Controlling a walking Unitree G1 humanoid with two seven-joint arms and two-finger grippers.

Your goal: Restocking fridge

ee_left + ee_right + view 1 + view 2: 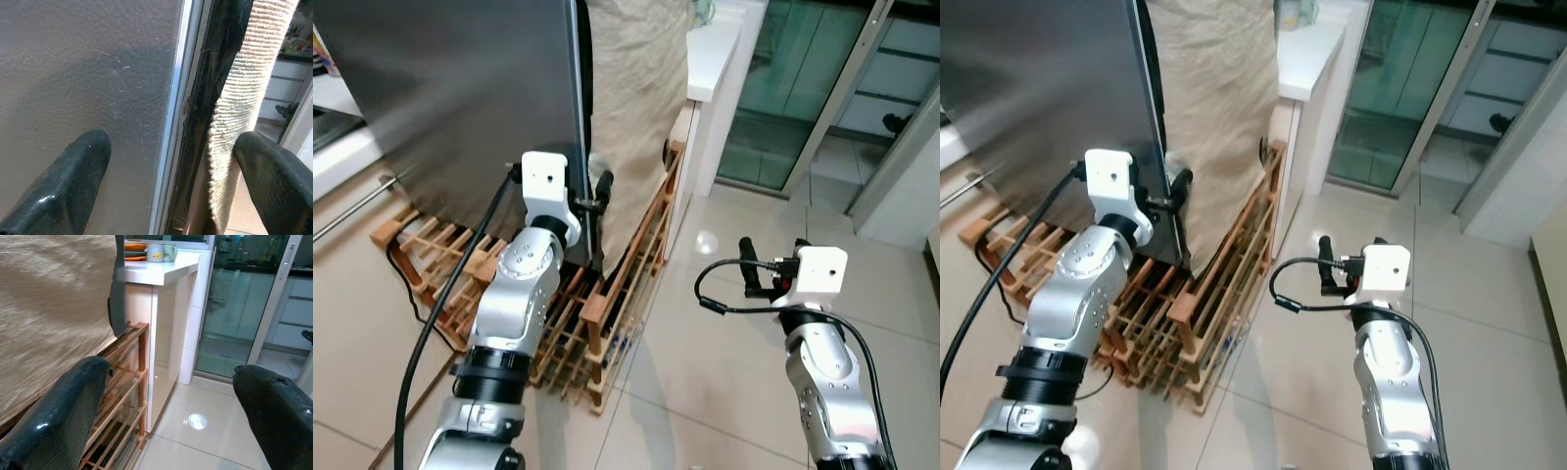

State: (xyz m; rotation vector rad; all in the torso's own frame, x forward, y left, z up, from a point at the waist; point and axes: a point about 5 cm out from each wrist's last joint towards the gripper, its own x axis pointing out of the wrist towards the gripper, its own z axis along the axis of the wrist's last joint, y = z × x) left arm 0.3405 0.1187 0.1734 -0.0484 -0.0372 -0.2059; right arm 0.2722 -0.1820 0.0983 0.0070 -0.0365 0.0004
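While the grey fridge (460,88) fills the upper left of the left eye view on a wooden rack (607,294), the left hand (599,201) sits at centre against its door edge and the right hand (759,269) hangs lower right over the tiled floor (724,392). Seen from the left wrist, the fingers (73,181) spread wide, straddling the door edge and a beige cloth (239,98), gripping nothing. Seen from the right wrist, its fingers (63,416) gape wide and empty before a white table (161,271).

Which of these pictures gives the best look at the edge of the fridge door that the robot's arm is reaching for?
The left wrist view: the fridge door's edge runs up close between the open left gripper's two black fingers, beside a woven cloth. The two eye views show the edge from above, thinner and farther off. The right wrist view looks past the cloth at a wooden rack.
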